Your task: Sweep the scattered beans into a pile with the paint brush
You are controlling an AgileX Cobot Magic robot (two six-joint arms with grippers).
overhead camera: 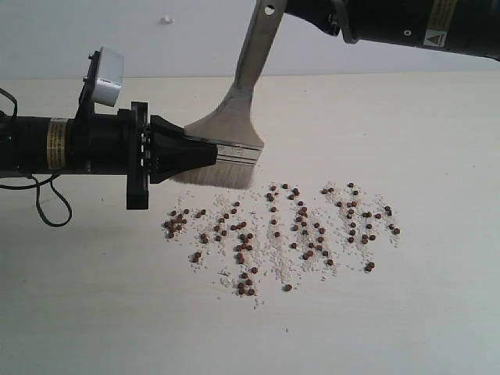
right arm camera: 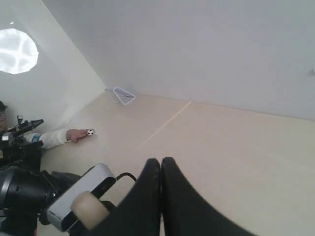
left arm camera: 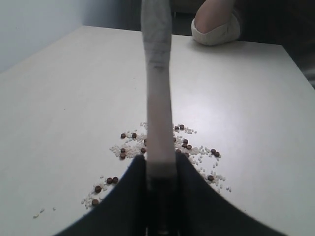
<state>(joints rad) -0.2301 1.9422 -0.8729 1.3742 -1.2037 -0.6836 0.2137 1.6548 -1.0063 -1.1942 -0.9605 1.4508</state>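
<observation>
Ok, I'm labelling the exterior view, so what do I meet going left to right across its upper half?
In order: left arm → left gripper → brush → right arm. The beans spread below across the middle, so they have no single place.

The left tool (overhead camera: 205,153) clamps the paint brush (overhead camera: 234,117) near scattered beans (overhead camera: 289,226)

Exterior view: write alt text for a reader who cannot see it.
The left gripper clamps the paint brush at its metal ferrule, bristles down well above the table, next to a wide scatter of reddish-brown beans and whitish crumbs. The right arm enters at the upper right, beside the handle's end.
</observation>
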